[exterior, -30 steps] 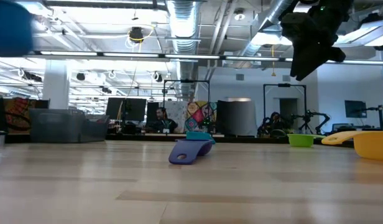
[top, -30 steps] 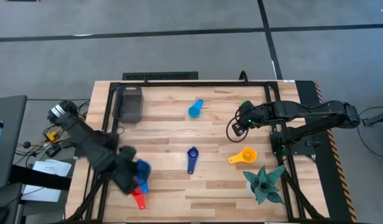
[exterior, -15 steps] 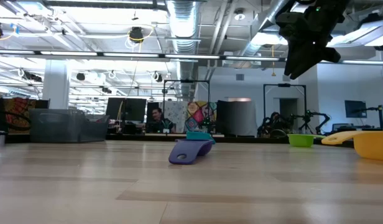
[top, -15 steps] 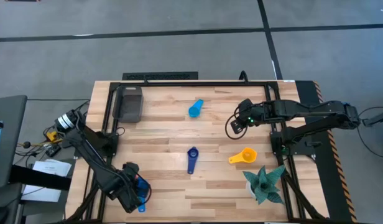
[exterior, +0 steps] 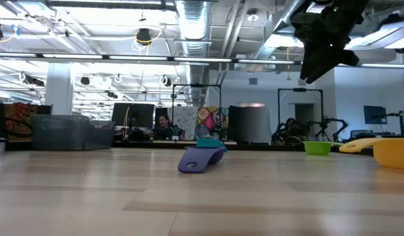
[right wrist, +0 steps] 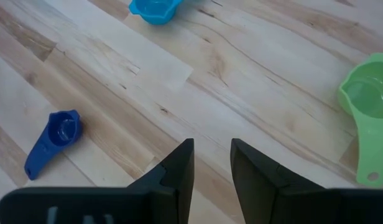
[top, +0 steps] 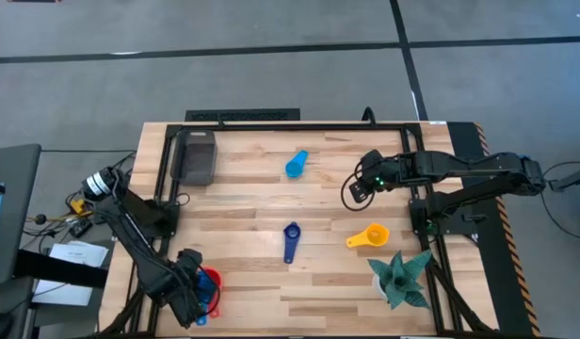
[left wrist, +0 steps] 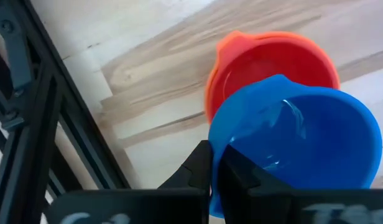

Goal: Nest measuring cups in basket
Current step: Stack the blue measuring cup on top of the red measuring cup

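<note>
Here we see the left gripper (left wrist: 213,180) pinching the blue cup (left wrist: 294,146) by its thin, stiff rim above the red cup (left wrist: 266,62); light, slippery plastic. The right gripper (right wrist: 210,165) hangs half-open, empty.

Pale blond wood worktop (top: 252,188) in long planks with darker brown grain streaks. Black metal frame (top: 299,125) along the edges. Dark grey basket (top: 197,155). Light blue cup (top: 296,164); dark blue cup (top: 290,241); orange-yellow cup (top: 369,235); light green cup (right wrist: 367,99); red cup (left wrist: 266,59) under a bright blue cup (left wrist: 297,140). Teal spiky plant (top: 400,275) with paler leaf edges. Black left claw (left wrist: 213,180); black right claw (right wrist: 210,165). Grey floor (top: 271,56) crossed by dark lines.
</note>
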